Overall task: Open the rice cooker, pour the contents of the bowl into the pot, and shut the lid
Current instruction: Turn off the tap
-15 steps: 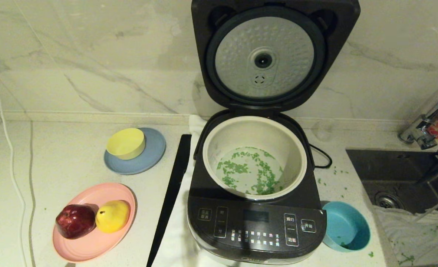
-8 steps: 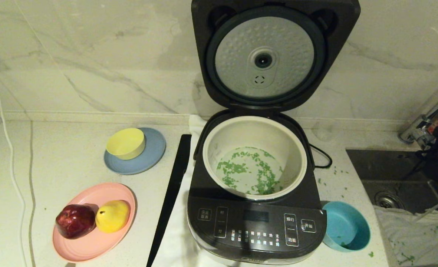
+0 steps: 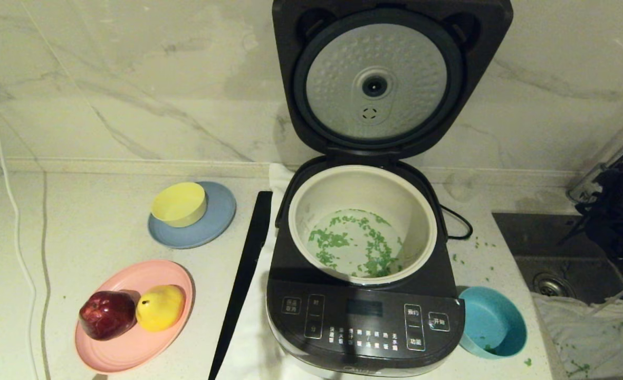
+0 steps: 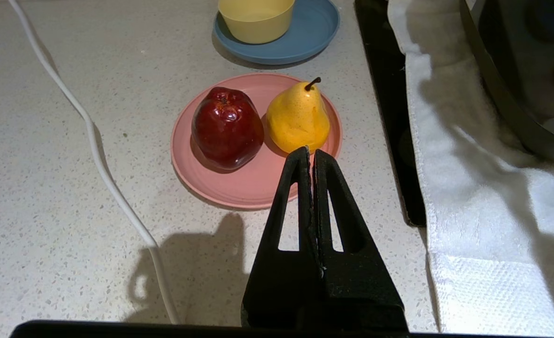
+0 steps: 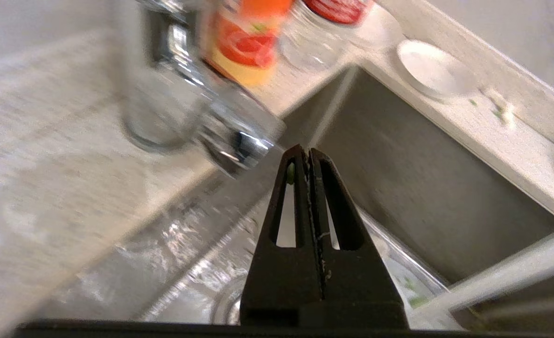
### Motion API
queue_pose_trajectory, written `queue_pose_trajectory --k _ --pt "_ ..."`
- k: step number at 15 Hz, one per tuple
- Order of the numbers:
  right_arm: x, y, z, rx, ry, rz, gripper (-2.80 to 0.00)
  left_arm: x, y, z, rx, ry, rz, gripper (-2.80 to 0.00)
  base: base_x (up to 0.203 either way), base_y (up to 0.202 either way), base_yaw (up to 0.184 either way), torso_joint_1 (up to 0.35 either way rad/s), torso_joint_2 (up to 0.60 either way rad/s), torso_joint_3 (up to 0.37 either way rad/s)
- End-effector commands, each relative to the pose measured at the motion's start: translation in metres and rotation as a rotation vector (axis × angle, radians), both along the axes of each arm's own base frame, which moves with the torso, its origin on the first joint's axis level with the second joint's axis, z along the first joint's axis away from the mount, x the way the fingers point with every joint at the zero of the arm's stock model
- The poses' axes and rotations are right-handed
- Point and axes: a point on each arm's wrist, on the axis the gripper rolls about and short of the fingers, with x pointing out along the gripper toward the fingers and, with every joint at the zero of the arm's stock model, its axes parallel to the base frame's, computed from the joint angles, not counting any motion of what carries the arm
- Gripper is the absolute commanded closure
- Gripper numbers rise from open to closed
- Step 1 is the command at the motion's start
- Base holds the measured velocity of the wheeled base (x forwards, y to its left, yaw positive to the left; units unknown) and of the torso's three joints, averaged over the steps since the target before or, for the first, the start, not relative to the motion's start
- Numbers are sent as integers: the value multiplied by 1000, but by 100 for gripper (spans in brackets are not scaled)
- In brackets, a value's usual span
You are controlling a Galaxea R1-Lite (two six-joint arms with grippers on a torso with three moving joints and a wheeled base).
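The rice cooker [image 3: 364,322] stands in the middle of the counter with its lid [image 3: 377,79] raised upright, silver underside facing me. The cream pot [image 3: 419,211] inside holds scattered green contents [image 3: 343,240] on its bottom. The teal bowl [image 3: 488,322] sits upright on the counter, right of the cooker's front, with only a few green bits in it. My right gripper [image 5: 308,150] is shut and empty; it hangs over the sink by the faucet, and the arm [image 3: 620,211] shows at the far right. My left gripper [image 4: 311,151] is shut and empty above the counter near the pink plate.
A pink plate [image 3: 132,348] carries a red apple and a yellow pear. A yellow bowl [image 3: 179,203] sits on a blue plate. A black board [image 3: 242,285] and a white towel lie left of the cooker. The sink [image 3: 554,248] holds a white cloth. A white cable [image 3: 16,232] runs along the left.
My right arm has come further into view at the right edge, moving over the sink toward the faucet. The cooker, pot, bowl and left arm have not moved.
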Motion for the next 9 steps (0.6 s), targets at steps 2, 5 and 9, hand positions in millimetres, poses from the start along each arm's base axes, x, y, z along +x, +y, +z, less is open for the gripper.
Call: queue_pose_trajectory --k 2,5,9 --pt "14 -3 1 -25 -19 -14 0 1 0 -2 0 6 0 0 0 0 0 0 0 0" --pt "20 -4 2 -38 -25 -13 0 1 0 -2 0 6 0 0 0 0 0 0 0 0" --pt "30 -3 2 -54 -30 -5 0 1 0 -2 1 7 0 0 0 0 0 0 0 0"
